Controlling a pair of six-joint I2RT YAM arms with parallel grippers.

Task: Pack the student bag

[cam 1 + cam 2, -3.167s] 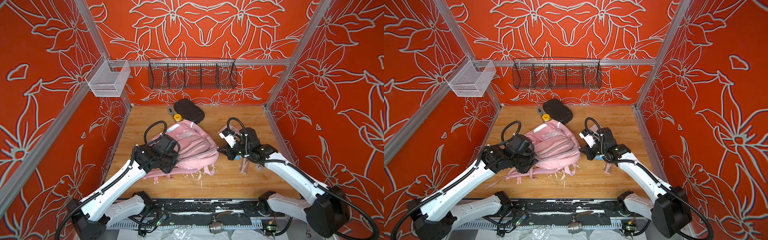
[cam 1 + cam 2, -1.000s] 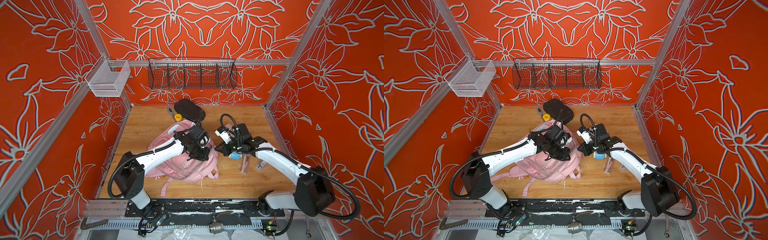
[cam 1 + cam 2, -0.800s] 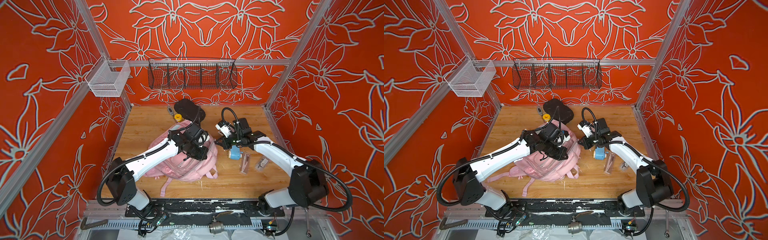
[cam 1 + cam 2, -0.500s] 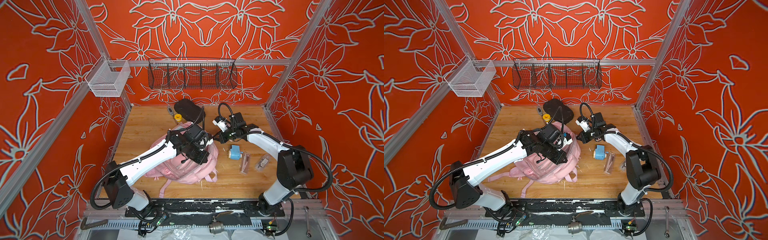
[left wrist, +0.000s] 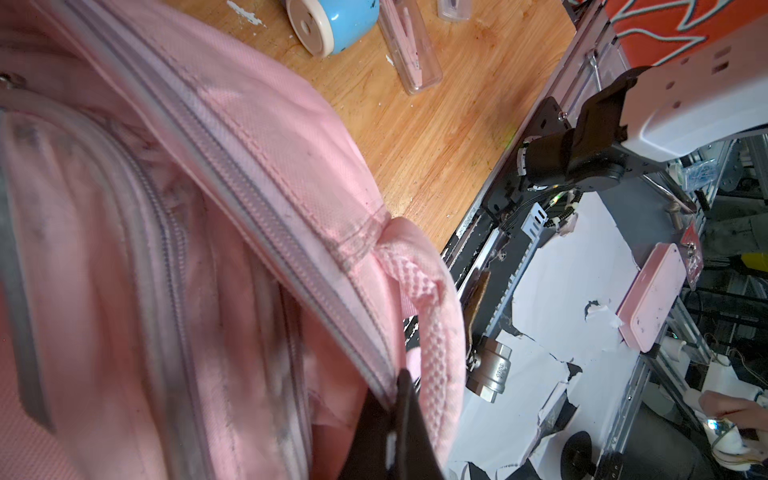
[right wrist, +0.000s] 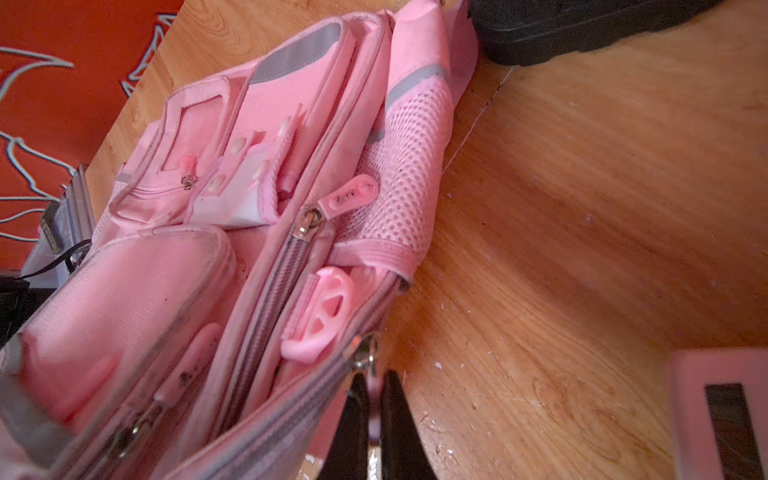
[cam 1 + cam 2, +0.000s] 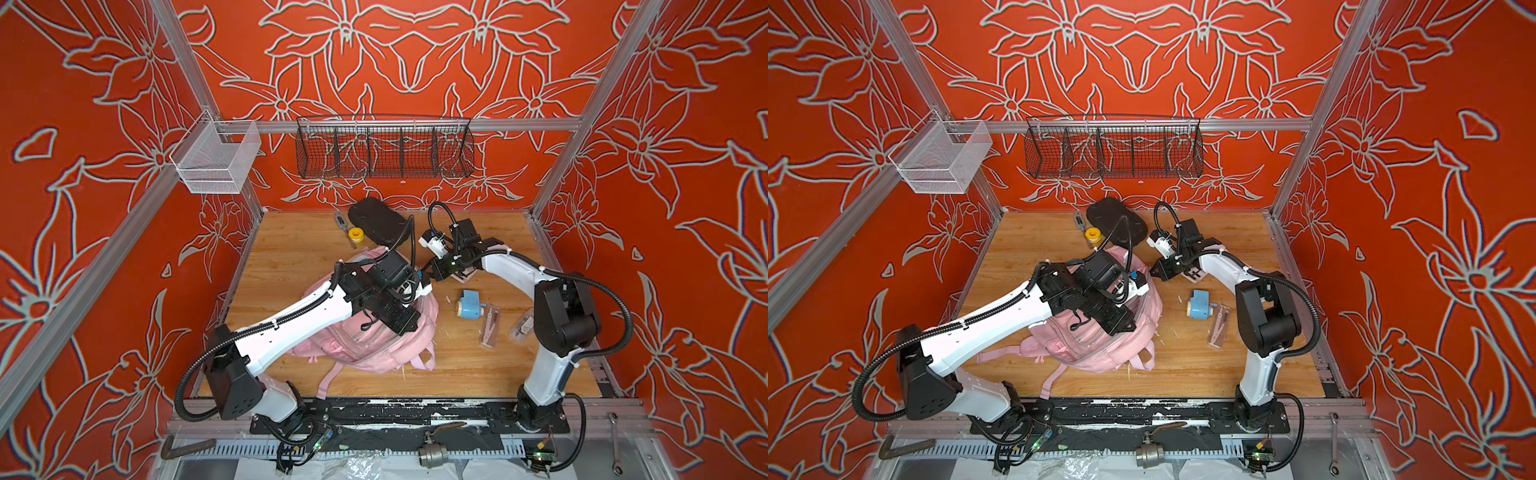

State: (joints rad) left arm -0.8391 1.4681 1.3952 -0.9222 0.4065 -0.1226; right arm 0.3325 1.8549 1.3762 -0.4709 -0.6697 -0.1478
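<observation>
Wood tabletop (image 7: pixel 291 257) | left gripper (image 5: pixel 397 386) clamps student bag (image 7: pixel 374 345) edge | right gripper (image 6: pixel 374 382) clamps its zipper (image 6: pixel 363 357) | zip-tab (image 6: pixel 349 195) lettering unreadable

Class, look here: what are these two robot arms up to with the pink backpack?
Both arms are on the student bag. The left gripper is shut, pinching the bag's edge beside a zip. The right gripper is shut on a pink zip pull. A blue sharpener and a clear case lie unpacked on the table.

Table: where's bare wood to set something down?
Free on the table: back-left, between the left wall and the student bag; the back-right corner behind the right arm; the front strip right of the bag. Crowded: around the blue sharpener and clear cases.
</observation>
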